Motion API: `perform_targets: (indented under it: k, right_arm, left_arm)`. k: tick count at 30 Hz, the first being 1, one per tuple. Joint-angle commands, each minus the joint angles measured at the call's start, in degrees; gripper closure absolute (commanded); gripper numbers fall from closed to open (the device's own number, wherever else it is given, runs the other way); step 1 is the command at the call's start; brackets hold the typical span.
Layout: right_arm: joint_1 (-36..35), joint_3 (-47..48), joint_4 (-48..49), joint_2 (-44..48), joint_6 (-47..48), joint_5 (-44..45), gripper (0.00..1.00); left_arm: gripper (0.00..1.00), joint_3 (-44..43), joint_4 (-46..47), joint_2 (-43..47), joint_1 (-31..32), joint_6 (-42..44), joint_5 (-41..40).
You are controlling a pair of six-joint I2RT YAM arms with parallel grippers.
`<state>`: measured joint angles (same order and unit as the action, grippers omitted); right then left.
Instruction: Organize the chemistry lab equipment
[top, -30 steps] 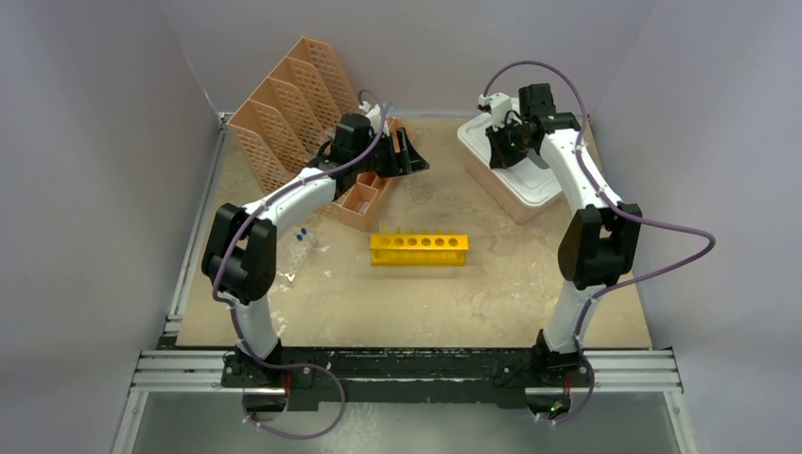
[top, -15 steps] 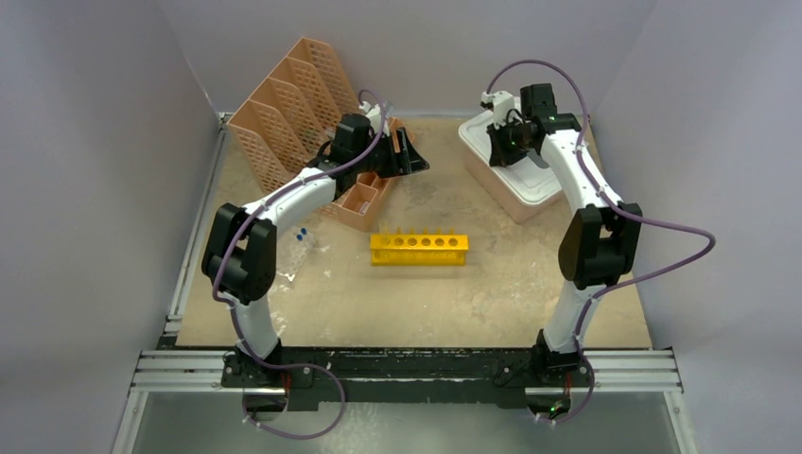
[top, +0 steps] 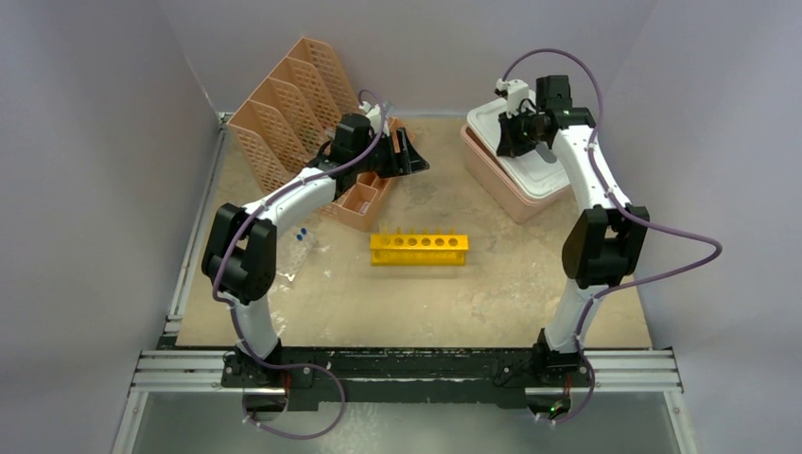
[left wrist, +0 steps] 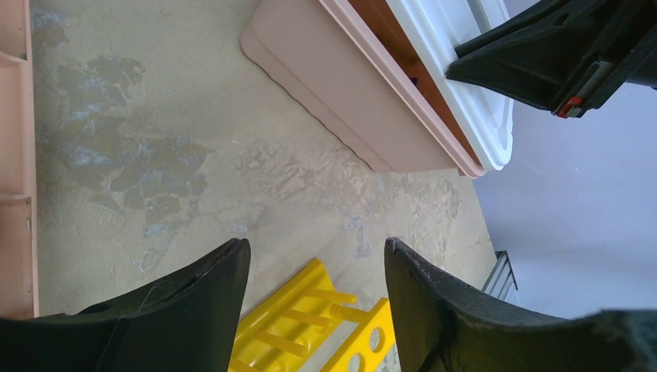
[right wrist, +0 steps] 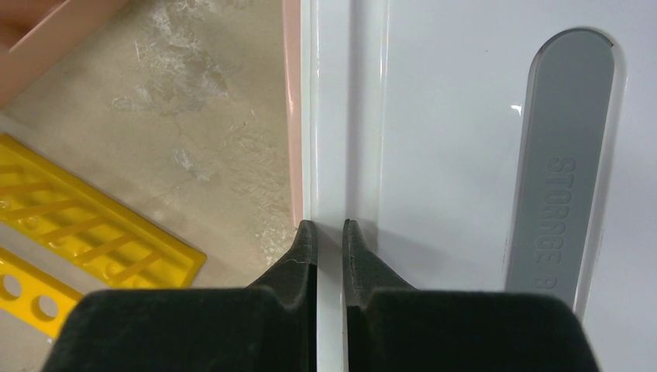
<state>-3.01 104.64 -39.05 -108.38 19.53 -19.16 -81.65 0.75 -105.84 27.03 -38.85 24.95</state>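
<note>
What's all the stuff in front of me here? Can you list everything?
rack: one, yellow, mid-table.
tubes: count unclear, clear with blue caps, on the table left of the rack.
organizer: one, peach mesh, far left.
tub: one, pink, far right.
lid: one, white, over the tub.
table: one, tan.
left gripper: black, open, empty, near the organizer.
right gripper: black, shut on the lid's edge.

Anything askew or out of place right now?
The white lid sits askew, raised off the pink tub, its rim pinched in the right gripper. Blue-capped tubes lie loose on the table, not in the yellow rack.
</note>
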Motion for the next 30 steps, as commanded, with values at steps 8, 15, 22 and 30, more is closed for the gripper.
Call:
perform_targets:
  k: [8, 15, 22, 30]
  right_arm:
    - [0.1, 2.9, -2.4, -1.8, 3.8, -2.1, 1.0]
    - [0.1, 4.0, -4.4, -3.5, 4.9, -3.8, 1.0]
    - [0.1, 6.1, -7.3, -4.7, 6.1, -7.9, 0.92]
    - [0.1, 8.3, -7.3, -6.3, 5.8, -6.6, 0.87]
  left_arm:
    - [0.37, -1.9, 1.6, 0.5, -0.3, 0.0, 0.8]
    - [0.37, -1.7, 1.3, 0.6, -0.3, 0.1, 0.6]
    - [0.37, -1.7, 1.0, 0.6, -0.3, 0.4, 0.7]
    - [0.37, -1.6, 0.7, 0.7, -0.3, 0.6, 0.7]
